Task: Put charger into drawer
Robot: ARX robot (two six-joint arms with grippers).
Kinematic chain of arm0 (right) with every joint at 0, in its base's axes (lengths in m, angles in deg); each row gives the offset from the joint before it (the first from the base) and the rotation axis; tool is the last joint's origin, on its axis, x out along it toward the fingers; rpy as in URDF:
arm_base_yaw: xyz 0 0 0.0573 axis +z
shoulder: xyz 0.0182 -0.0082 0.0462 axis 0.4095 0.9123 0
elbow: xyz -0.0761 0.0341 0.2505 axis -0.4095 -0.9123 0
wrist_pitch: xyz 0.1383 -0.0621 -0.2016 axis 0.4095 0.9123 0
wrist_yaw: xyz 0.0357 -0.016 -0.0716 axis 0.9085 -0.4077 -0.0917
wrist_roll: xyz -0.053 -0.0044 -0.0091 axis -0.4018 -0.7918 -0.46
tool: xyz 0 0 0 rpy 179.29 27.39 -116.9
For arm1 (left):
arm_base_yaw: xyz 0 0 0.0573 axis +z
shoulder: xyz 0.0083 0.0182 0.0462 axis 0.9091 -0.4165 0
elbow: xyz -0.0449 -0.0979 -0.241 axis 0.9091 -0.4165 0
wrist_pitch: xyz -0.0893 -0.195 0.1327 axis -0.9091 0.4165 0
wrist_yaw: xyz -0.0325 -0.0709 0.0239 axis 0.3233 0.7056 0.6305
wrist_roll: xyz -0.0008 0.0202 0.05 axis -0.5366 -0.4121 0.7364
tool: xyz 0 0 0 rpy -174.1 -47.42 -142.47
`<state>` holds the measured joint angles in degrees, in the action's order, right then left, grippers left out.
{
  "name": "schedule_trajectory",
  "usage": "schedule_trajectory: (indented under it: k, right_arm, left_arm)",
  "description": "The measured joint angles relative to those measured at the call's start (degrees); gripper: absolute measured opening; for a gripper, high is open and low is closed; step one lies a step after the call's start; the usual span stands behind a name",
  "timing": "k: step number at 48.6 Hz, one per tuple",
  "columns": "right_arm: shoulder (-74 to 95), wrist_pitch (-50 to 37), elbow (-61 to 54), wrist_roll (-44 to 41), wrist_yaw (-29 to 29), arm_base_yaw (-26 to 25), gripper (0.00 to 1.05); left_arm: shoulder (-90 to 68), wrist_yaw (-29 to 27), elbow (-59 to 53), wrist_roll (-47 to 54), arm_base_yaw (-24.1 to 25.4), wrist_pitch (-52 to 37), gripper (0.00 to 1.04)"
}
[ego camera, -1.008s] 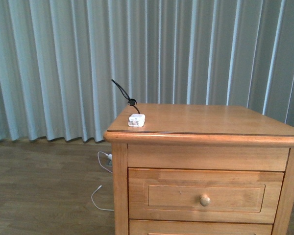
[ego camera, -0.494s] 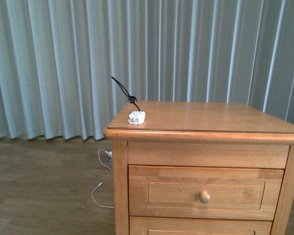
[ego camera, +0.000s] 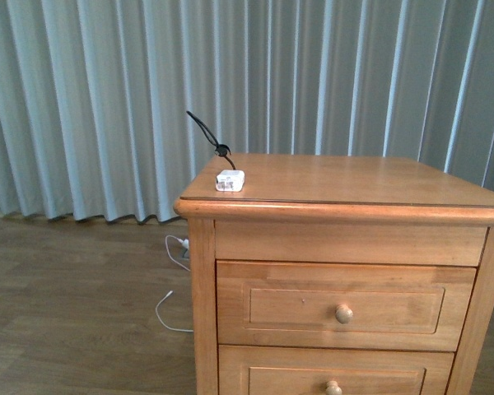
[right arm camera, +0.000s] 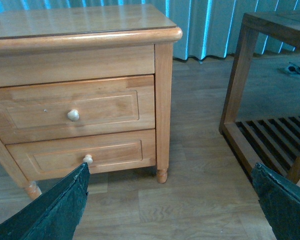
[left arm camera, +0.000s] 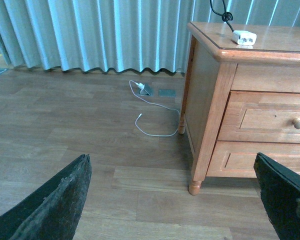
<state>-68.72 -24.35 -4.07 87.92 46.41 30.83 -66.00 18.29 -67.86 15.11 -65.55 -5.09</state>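
Observation:
The charger (ego camera: pixel 229 180), a small white block with a black looped cable standing up behind it, lies on the front left corner of the wooden cabinet top (ego camera: pixel 354 185). It also shows in the left wrist view (left arm camera: pixel 244 36). The upper drawer (ego camera: pixel 342 305) is shut, with its round knob (ego camera: pixel 343 313) in the middle; it also shows in the right wrist view (right arm camera: pixel 72 114). Neither arm shows in the front view. My left gripper (left arm camera: pixel 175 200) is open and empty over the floor, left of the cabinet. My right gripper (right arm camera: pixel 172 200) is open and empty over the floor, before the cabinet's right leg.
The shorter lower drawer (ego camera: pixel 333 380) sits below, shut. A thin white cable (ego camera: pixel 171 309) lies on the wooden floor left of the cabinet. A dark wooden frame with slats (right arm camera: pixel 270 75) stands right of the cabinet. Grey curtains (ego camera: pixel 107 107) hang behind.
The front view has shifted: the cabinet sits higher in the picture and the lower drawer's knob has come into view. The charger has not moved on the top.

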Motion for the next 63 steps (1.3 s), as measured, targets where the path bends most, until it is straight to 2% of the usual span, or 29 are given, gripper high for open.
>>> schedule_trajectory:
  k: [5,9,32,43,63]
  right_arm:
    - [4.5,-1.9,0.9,1.2,-1.9,3.1,0.97]
    - [12.9,-7.3,2.2,1.2,-2.1,5.4,0.97]
    - [59.3,-36.7,13.7,-3.6,5.1,6.7,0.97]
    - [75.5,-43.1,20.9,-4.7,5.5,7.8,0.97]
    - [100.5,-48.9,36.6,-7.1,4.2,12.4,0.97]
  left_arm:
    - [0.0,0.0,0.0,0.0,0.0,0.0,0.99]
    - [0.0,0.0,0.0,0.0,0.0,0.0,0.99]
    - [0.0,0.0,0.0,0.0,0.0,0.0,0.99]
    - [0.0,0.0,0.0,0.0,0.0,0.0,0.99]
    - [0.0,0.0,0.0,0.0,0.0,0.0,0.99]
